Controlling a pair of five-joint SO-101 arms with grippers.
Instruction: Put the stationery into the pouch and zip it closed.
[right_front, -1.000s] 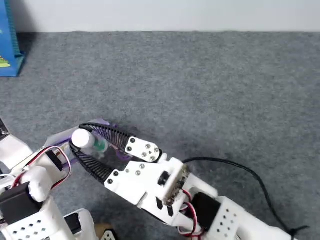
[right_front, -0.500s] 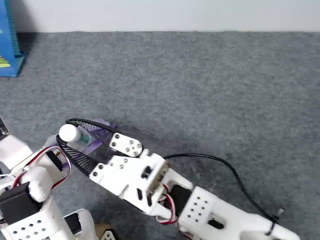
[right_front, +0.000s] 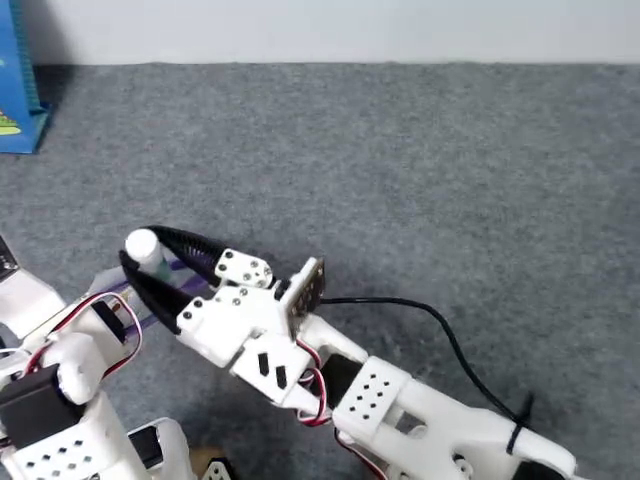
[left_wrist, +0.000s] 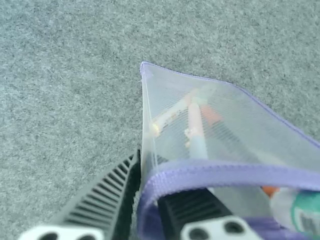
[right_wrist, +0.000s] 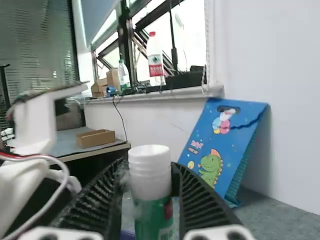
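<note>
Right end effector (right_wrist: 148, 174) is clamped around a white-capped, green-labelled glue stick (right_front: 143, 245), right at the mouth of the see-through mesh pouch with purple zip trim (left_wrist: 225, 120). Left end effector (left_wrist: 150, 187) pinches the pouch's rim over the grey bench (right_front: 400, 160), and there are pens (left_wrist: 196, 127) inside.

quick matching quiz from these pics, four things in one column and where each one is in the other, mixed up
1 glue stick
2 pouch
3 blue bag
4 black cable

a looped along the right arm
b clamped at its rim by the left gripper
c standing by the wall
d held in the right gripper

Pairs: 1-d, 2-b, 3-c, 4-a
</note>
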